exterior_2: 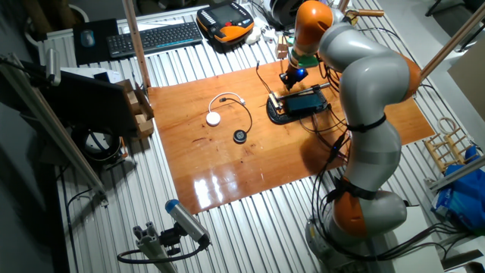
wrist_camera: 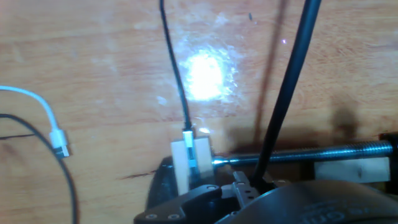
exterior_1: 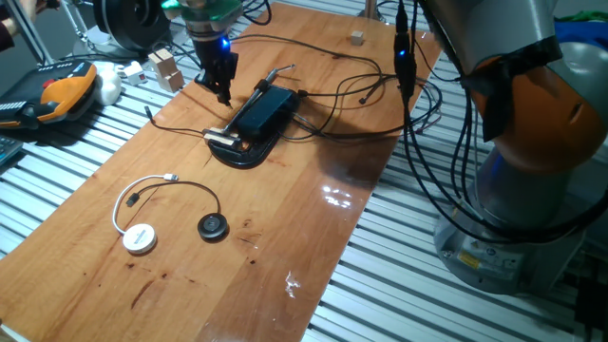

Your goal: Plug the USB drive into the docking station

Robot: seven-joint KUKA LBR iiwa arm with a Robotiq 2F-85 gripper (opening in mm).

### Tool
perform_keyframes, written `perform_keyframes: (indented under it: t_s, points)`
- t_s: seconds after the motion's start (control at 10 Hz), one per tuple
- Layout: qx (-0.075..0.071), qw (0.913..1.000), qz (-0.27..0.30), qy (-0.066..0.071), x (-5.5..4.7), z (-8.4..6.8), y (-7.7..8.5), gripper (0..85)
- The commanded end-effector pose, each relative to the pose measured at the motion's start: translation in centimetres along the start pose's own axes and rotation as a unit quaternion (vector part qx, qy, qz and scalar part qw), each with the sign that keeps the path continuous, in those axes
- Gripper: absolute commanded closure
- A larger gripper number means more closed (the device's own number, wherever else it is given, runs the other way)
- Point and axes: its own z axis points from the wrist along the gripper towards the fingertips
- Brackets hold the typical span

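The docking station [exterior_2: 308, 101] is a flat blue box lying on the wooden table, held in a black curved clamp [exterior_1: 239, 150]. It looks dark in one fixed view [exterior_1: 264, 108]. Thin black cables run from it. My gripper [exterior_1: 225, 94] hangs just left of the dock's near end, a little above the table, and also shows in the other fixed view [exterior_2: 289, 78]. Its fingers are drawn together on a small dark piece, the USB drive [exterior_1: 226, 98]. The hand view shows the clamp's white block [wrist_camera: 186, 160] and threaded rod [wrist_camera: 305, 154]. The dock's ports are hidden there.
A round white puck [exterior_1: 140, 237] with a white cable and a black round puck [exterior_1: 213, 226] lie at the table's near left. Wooden blocks [exterior_1: 164, 66] stand at the back left. An orange pendant [exterior_1: 59, 90] lies off the board. My arm's base [exterior_1: 532, 190] stands at the right.
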Motion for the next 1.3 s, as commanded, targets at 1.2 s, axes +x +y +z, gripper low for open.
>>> perform_keyframes:
  t_s: [1.2]
  points:
    - [0.016, 0.9948, -0.027, -0.096, 2.2, -2.7, 5.0, 85.0]
